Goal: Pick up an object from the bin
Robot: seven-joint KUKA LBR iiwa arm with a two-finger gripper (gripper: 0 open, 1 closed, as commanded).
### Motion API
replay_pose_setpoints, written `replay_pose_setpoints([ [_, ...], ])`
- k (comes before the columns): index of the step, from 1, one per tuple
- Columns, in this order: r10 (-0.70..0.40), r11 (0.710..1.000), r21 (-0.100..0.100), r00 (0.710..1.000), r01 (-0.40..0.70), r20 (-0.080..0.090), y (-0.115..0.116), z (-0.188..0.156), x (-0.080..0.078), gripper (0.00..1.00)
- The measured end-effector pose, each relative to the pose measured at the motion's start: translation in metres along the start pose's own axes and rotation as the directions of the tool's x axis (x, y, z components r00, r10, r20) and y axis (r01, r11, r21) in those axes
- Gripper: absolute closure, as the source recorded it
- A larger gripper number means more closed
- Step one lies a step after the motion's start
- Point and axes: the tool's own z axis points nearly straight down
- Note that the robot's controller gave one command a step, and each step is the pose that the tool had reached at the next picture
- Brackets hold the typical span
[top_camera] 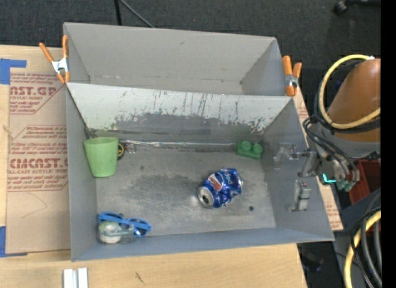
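Note:
My gripper (294, 179) hangs over the bin's right sloping wall, its two metal fingers apart with nothing between them. Nearest to it on the bin floor is a small green block (250, 150), by the back right corner. A crushed blue, white and red drink can (220, 187) lies on its side right of the floor's middle, left of the gripper and well apart from it.
A light green plastic cup (102, 155) stands at the left wall. A blue and white plastic item (121, 227) lies in the front left corner. The arm with its orange cover and cables stands outside the bin's right rim.

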Motion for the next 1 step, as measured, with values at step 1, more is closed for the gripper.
replay_pose_setpoints([
  [1,-0.373,0.928,0.000,0.928,0.373,0.004,0.0802,0.1597,-0.0443,0.00],
])
